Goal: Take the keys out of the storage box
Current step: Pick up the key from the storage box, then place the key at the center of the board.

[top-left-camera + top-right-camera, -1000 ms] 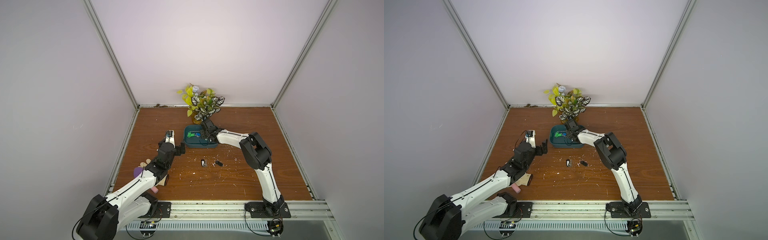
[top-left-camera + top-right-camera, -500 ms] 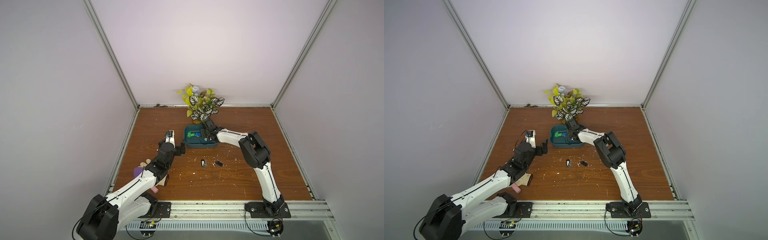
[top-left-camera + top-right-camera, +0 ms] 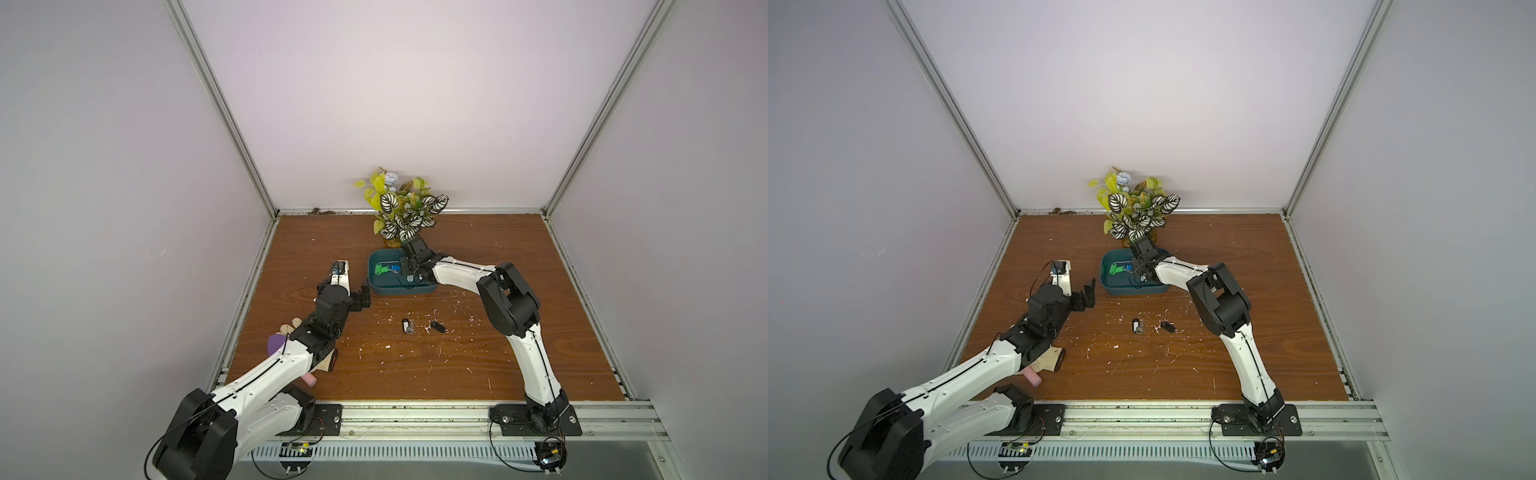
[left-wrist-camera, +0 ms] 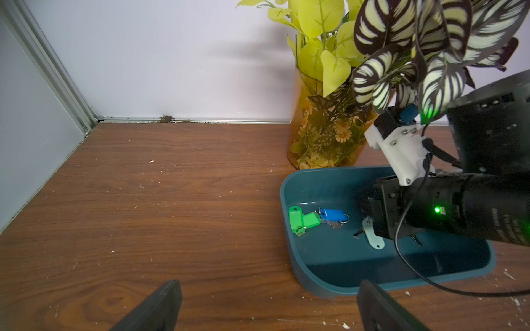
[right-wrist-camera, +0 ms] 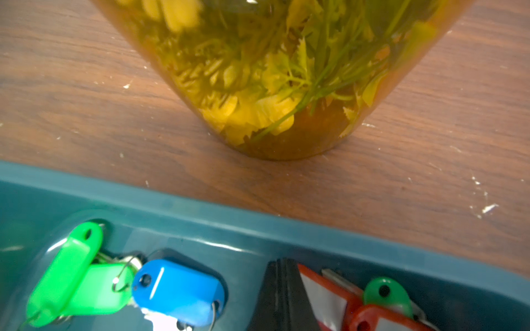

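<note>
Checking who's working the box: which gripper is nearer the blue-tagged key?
Right. The right gripper is down inside the storage box, close beside the blue-tagged key; the left gripper is outside the box, beyond its end wall.

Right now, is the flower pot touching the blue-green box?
Apart. The right wrist view shows bare table between the pot and the box rim.

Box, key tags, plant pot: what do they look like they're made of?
Box: moulded plastic, dark teal, semi-gloss, with rounded corners and soft highlights along the wall.
Blue tag and green tag: hard glossy plastic, saturated colour, sharp highlights.
Pot: translucent amber, since stems and leaves show through it. It could be glass or clear plastic; the look leaves that open.
</note>
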`<state>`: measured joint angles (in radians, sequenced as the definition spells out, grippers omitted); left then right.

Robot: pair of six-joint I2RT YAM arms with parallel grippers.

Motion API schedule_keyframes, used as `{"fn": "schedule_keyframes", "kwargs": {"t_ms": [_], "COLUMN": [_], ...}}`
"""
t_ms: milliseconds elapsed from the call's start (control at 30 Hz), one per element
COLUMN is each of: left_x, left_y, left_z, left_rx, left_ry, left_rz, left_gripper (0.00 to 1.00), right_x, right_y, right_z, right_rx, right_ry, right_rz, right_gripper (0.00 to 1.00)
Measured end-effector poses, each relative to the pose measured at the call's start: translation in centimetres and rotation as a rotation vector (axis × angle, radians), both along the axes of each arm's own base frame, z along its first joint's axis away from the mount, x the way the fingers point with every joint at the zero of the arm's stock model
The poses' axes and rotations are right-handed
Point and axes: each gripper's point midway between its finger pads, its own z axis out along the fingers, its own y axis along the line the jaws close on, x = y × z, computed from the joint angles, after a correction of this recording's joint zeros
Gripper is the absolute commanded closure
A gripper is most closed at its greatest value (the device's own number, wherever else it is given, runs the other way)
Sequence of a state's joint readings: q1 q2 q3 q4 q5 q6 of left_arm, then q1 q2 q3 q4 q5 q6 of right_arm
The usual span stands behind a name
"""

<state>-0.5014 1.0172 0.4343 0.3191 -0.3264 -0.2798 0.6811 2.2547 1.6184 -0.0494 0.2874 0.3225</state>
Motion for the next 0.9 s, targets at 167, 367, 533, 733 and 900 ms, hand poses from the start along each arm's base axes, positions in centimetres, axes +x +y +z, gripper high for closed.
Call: {"fn": "schedule_keyframes", "kwargs": {"t_ms": [167,367,533,733,900], "left_x": [0.0,0.0,0.0,0.0,0.0], "left_y": [0.0,0.0,0.0,0.0,-0.2], "left_z": [0.0,0.0,0.0,0.0,0.1], "left_rx": [0.0,0.0,0.0,0.0,-0.006], "left_ry": [0.0,0.0,0.0,0.0,-0.002], "left_rz": [0.0,0.0,0.0,-0.001,-0.011], "left_gripper": [0.01,0.01,0.01,0.01,0.01], "right_x": [-0.7,-1.3,-2.2,-4.1,-8.4], "right_y": [0.2,0.7,0.7,1.3,0.6], "right_z": [1.1,4.0,6.4,8.8,12.0], "right_rx": [0.03,0.081,0.122,0.183,0.25], "right_ry": [-0.01,-0.048,-0.092,-0.112,-0.123], "right_rz": [0.033,0.084,0.125,0.226,0.348], "right_gripper": [1.0,1.0,1.0,1.0,1.0]}}
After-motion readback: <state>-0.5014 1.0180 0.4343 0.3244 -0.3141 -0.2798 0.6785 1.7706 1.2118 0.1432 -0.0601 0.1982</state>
